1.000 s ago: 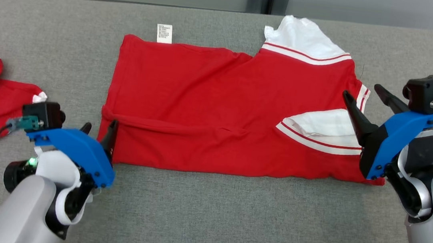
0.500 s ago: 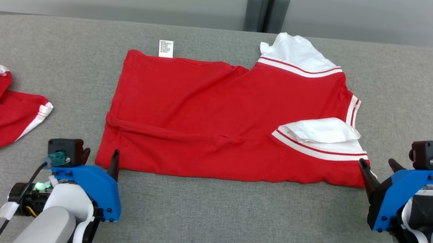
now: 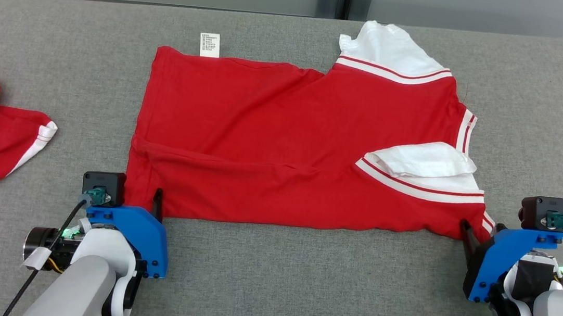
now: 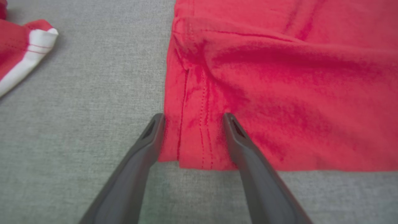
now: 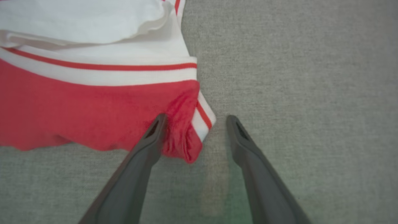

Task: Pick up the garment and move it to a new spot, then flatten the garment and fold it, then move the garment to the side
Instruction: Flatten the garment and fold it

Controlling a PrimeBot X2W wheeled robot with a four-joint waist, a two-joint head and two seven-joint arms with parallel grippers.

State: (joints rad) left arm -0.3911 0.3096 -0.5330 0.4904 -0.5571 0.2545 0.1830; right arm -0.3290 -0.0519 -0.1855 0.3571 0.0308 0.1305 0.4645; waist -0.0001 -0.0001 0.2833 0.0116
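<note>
Garment [image 3: 283, 142], a soft, light, floppy red jersey, lies spread on the table [image 3: 299, 285] and looks best pinched at its near corners, where the left gripper [image 4: 193, 116] straddles the near-left hem with jaws wide and the right gripper [image 5: 194, 117], equally released, brackets the bunched near-right corner.

Garment [image 3: 283, 142]: red knit cloth, matt, soft, stitched hem; white cuffs [image 3: 414, 190] of smooth cloth at 3 o'clock. Table [image 3: 299, 285]: grey felt-like covering, matt, slightly rough. Left gripper [image 4: 193, 116] and right gripper [image 5: 196, 117] fingers: dark plastic, smooth, matt
</note>
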